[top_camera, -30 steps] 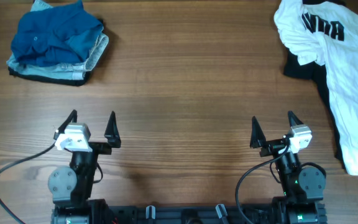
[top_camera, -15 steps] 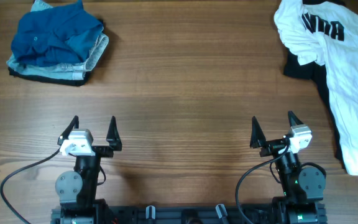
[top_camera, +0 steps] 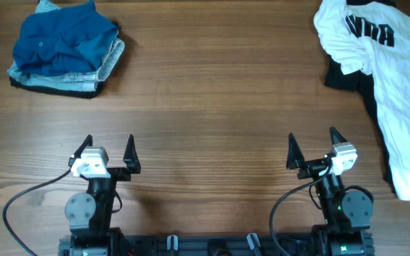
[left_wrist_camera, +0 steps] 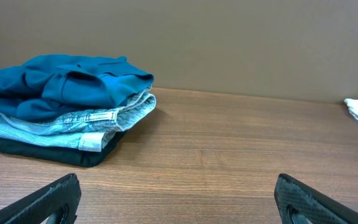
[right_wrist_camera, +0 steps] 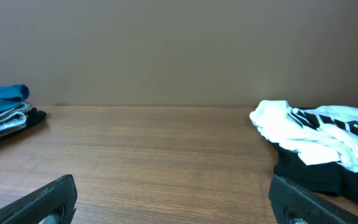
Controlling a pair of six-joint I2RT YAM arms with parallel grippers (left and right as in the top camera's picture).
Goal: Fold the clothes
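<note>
Taking 12 o'clock as straight away from the robot's base across the table (top_camera: 205,92), the white shirt (top_camera: 386,78) lies at about 2 o'clock from the right pincer (top_camera: 312,135), well apart from it. It is crumpled, with the lettered end at the far edge. Its long axis runs roughly along the 11-to-5 line, so its plain tail comes down the right margin to about 4 o'clock of that pincer. A black piece (top_camera: 344,80) lies under it and shows along the shirt's inner edge, the side nearest the right pincer. The right arm is plainly the nearer one; the left pincer (top_camera: 107,139) would have to cross the whole table toward 2 o'clock. The left pincer's own neighbour is the dark-blue shirt (top_camera: 62,39), at about 11 o'clock from it. That shirt is bundled on a pale denim piece (top_camera: 109,60), well apart from the pincer. Both pincers are released, jaws spread wide and empty, poised low near the base and pointing toward 12 o'clock. The white heap looks the likeliest to be fetched next, by a reach from the right.
</note>
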